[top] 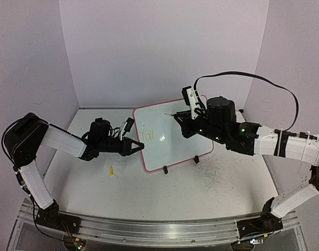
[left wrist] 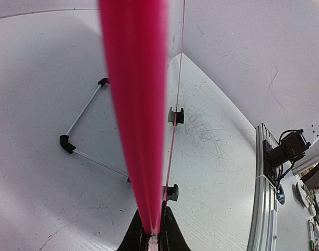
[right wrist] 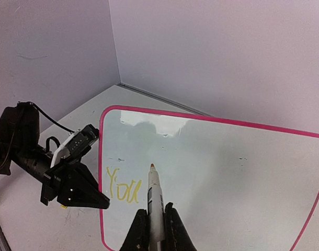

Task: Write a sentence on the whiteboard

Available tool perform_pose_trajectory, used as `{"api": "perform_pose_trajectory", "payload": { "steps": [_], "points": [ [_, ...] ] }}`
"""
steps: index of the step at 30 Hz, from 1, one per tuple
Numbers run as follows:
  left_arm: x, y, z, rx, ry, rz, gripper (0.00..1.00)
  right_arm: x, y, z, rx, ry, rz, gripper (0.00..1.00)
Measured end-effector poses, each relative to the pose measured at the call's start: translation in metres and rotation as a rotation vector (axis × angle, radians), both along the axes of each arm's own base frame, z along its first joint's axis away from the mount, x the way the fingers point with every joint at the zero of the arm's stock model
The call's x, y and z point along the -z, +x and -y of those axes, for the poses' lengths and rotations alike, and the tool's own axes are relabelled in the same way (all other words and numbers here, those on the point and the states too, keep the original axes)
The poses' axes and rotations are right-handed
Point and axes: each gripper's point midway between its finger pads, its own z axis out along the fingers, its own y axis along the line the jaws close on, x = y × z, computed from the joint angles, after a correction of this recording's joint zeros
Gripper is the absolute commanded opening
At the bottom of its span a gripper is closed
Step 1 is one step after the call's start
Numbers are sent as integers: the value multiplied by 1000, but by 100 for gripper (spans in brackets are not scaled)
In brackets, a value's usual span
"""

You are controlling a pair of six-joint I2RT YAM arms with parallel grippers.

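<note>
Left gripper (top: 140,147) jaws clamped on whiteboard (top: 181,132) rim, steadying it; right gripper (right wrist: 156,222) clamped on marker (right wrist: 155,193), tip beside unfinished sentence (right wrist: 123,191).

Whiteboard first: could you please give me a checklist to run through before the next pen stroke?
1. Hold: left gripper shut on the whiteboard at its left rim: ok.
2. Pen: marker clamped in right gripper, tip toward the board: ok.
3. Progress: sentence complete: not ok, only a yellow "You".
4. Room: blank board right of it: ok.
5. Contact: marker tip touching the board: cannot tell.
6. Support: stand feet on the table: ok.
</note>
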Motion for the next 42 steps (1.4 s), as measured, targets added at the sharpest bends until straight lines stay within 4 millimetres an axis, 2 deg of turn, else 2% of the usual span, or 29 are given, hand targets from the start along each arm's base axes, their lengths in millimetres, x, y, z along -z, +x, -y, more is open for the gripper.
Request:
{"api": "perform_pose_trajectory", "payload": {
  "steps": [7,11,20,24,29,32,36,42],
  "points": [
    [0,-1,1,-10,7,2,0,25,10,14,-13,-3,-50,0],
    [0,-1,1,-16,12,3,0,26,10,13,-22,-26,-30,0],
    [1,0,3,-17,15,3,0,49,9,-1,-43,-79,-51,0],
    [1,1,4,-16,15,4,0,51,6,-4,-49,-87,-52,0],
    [1,1,5,-18,17,5,0,61,12,-28,-89,-143,-64,0],
    [1,1,6,-19,18,6,0,73,7,-36,-128,-172,-85,0],
    [1,1,6,-21,19,8,0,81,2,-39,-155,-189,-100,0],
    [1,0,7,-22,18,11,0,80,9,-33,-93,-181,-105,0]
  ]
}}
